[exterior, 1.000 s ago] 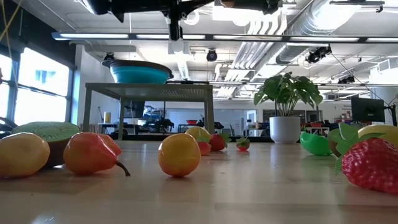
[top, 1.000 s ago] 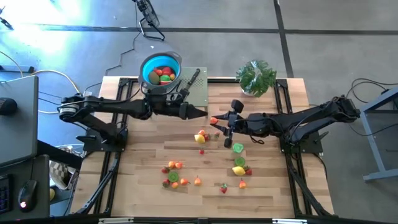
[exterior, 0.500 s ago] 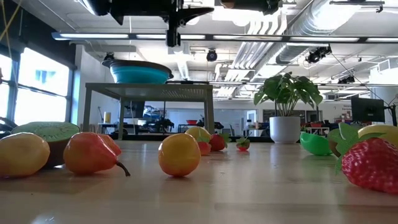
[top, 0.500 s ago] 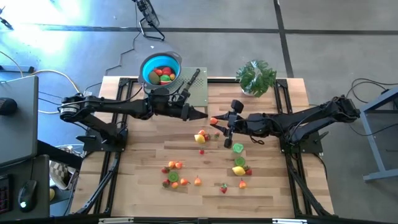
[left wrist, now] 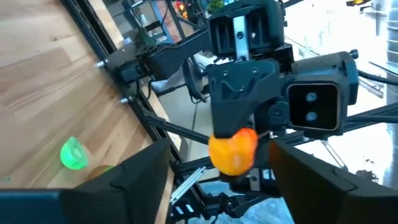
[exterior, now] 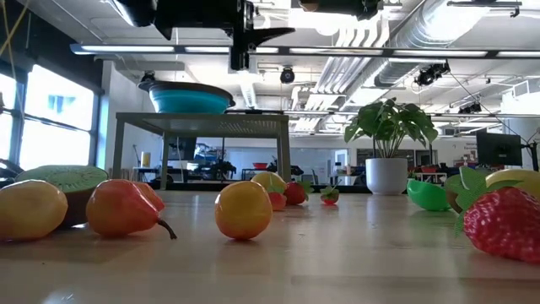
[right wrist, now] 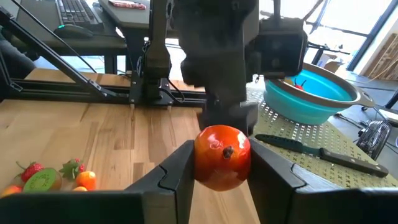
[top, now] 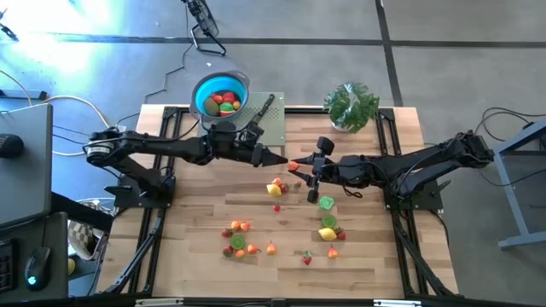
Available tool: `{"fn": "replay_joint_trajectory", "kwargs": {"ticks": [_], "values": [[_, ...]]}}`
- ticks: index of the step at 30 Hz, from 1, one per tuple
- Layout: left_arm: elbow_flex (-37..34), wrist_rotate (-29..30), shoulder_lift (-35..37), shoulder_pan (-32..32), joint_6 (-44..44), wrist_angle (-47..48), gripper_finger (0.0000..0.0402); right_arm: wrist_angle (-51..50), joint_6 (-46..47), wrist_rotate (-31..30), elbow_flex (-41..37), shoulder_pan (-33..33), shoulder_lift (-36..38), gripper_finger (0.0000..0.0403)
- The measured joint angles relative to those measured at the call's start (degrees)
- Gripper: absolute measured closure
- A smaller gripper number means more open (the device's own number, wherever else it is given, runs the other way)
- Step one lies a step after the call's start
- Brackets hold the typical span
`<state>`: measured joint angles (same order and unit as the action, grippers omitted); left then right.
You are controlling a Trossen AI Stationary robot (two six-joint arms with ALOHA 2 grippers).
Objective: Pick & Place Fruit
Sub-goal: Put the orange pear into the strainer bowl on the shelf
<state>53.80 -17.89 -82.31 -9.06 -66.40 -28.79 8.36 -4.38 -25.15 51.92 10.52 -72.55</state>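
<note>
My right gripper (top: 296, 168) is shut on a round orange-red fruit (right wrist: 222, 155), held in the air over the middle of the table. My left gripper (top: 281, 159) is open. It faces the right gripper from the table's left, and its fingers (left wrist: 134, 177) stand on either side of the fruit (left wrist: 233, 150) without visibly touching it. A blue bowl (top: 221, 95) holding several fruit pieces stands on a perforated stand (top: 275, 126) at the far edge. More fruit pieces (top: 275, 187) lie on the wooden table. My right gripper pinches the orange-red fruit between its two fingers, one on each side (right wrist: 200, 163). The fingers lie about level and point toward the table's left. The fruit is lifted clear of the table.
A black-handled knife (top: 263, 109) lies on the stand beside the bowl. A potted plant (top: 351, 106) stands at the far right. Loose fruit lies in clusters nearer the front (top: 239, 239) and right of centre (top: 328, 228). Bare wood shows at the table's left (top: 196, 196).
My left gripper has opened wider, close to the fruit in my right gripper. My right gripper and its fruit have kept still.
</note>
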Motion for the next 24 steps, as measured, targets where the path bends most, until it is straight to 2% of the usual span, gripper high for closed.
{"fn": "replay_joint_trajectory", "kwargs": {"ticks": [4,9,17,24], "values": [[0.0,-1.2,-3.2,0.6,-1.9,-5.8,0.0108,-0.1,0.0,0.0,0.0,0.0,0.0,0.0282],[0.1,-1.4,-4.6,0.5,-2.4,-11.9,0.0106,-0.3,0.0,0.0,0.0,0.0,0.0,0.0282],[1.2,0.2,-4.8,1.0,3.0,-11.4,0.0135,-0.4,0.0,0.0,0.0,0.0,0.0,0.0282],[1.7,0.7,-4.8,1.4,3.5,-7.6,0.0148,-0.2,0.0,0.0,0.0,0.0,0.0,0.0282]]}}
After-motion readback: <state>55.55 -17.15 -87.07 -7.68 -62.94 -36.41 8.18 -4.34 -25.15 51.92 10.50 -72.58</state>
